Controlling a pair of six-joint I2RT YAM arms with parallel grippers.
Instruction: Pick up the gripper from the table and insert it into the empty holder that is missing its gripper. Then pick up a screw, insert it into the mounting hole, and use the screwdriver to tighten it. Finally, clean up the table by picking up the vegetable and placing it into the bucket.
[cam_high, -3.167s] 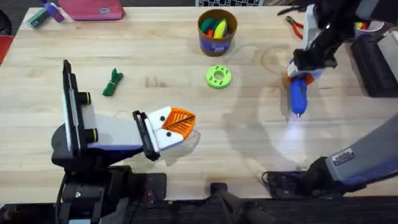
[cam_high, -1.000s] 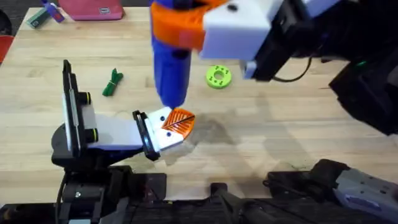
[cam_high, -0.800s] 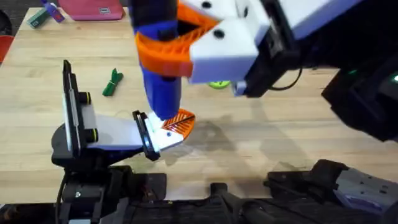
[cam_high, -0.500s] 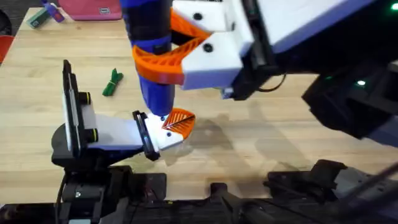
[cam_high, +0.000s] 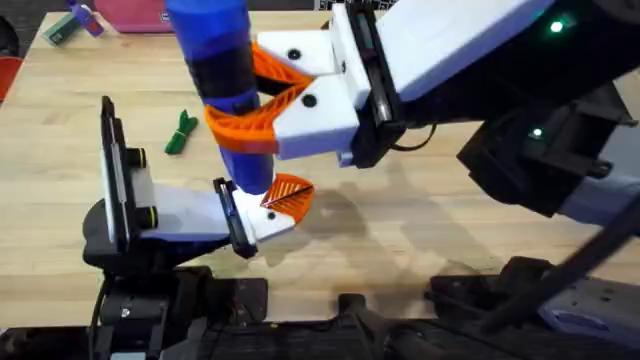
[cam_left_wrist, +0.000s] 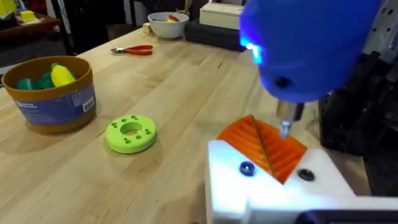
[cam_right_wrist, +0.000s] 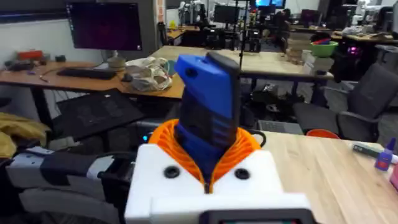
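While clamped upright in the right gripper (cam_high: 262, 100), screwdriver (cam_high: 222, 75) hovers with its bit above the orange gripper (cam_left_wrist: 264, 146), seated in the white holder (cam_left_wrist: 273, 186) of the left gripper (cam_high: 275, 205); cannot tell its finger spacing. Vegetable (cam_high: 181, 132) lying on the table (cam_high: 420, 240), well apart from the bucket (cam_left_wrist: 50, 93), near a green disc (cam_left_wrist: 130, 132).
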